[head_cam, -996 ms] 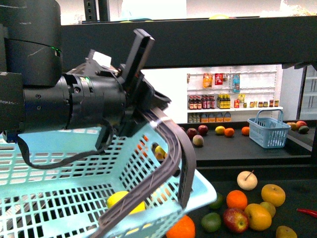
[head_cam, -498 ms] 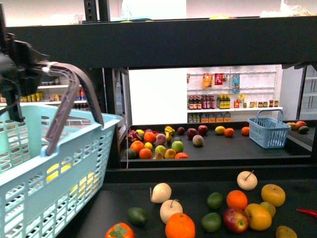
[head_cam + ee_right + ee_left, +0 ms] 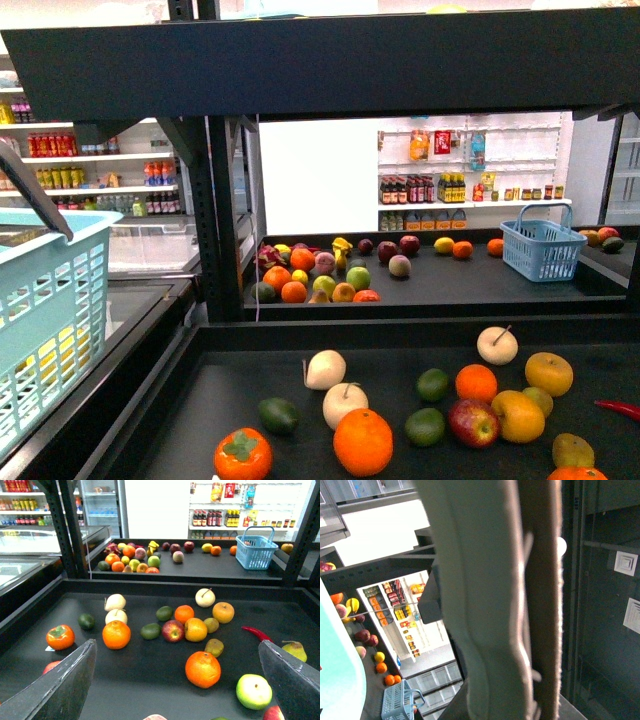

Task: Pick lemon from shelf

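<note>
A light blue basket (image 3: 40,330) hangs at the far left of the front view, its grey handle (image 3: 35,205) crossing its rim. Something yellow (image 3: 48,348) shows through the basket's slots; I cannot tell its shape. My left gripper (image 3: 522,630) is shut on the basket handle (image 3: 480,605), which fills the left wrist view. My right gripper (image 3: 175,690) is open and empty above the black shelf's near tray (image 3: 150,680), with an orange (image 3: 202,669) between its fingers (image 3: 60,685). A yellow oval fruit (image 3: 444,245) lies on the far tray.
Several oranges, apples, limes and pears lie on the near tray, with a golden-yellow stemmed fruit (image 3: 549,373) and a red chili (image 3: 620,408) at the right. A small blue basket (image 3: 543,250) stands on the far tray. A black upright post (image 3: 222,220) stands left of centre. White bottle shelves (image 3: 460,190) are behind.
The left arm and the blue basket have swung left, out of the middle of the front view. The shelf's trays and fruit now show in full.
</note>
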